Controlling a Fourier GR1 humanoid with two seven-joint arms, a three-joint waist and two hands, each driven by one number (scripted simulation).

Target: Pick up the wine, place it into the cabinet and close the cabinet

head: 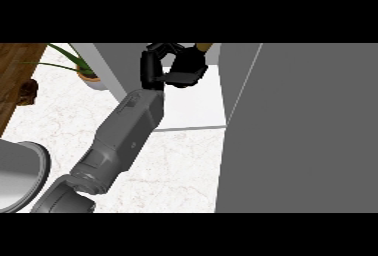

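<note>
Holding wine (202,47), seemingly: robot hand (179,67)

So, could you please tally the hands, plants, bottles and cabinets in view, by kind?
Hand: 1, the left hand, curled round the bottle
Plant: 1
Bottle: 1, the wine, mostly hidden
Cabinet: 1
Total: 4

even, bright, diffuse light on the pale marble counter (184,160); no glare; the grey cabinet door (303,130) looks flat and dull.
</note>
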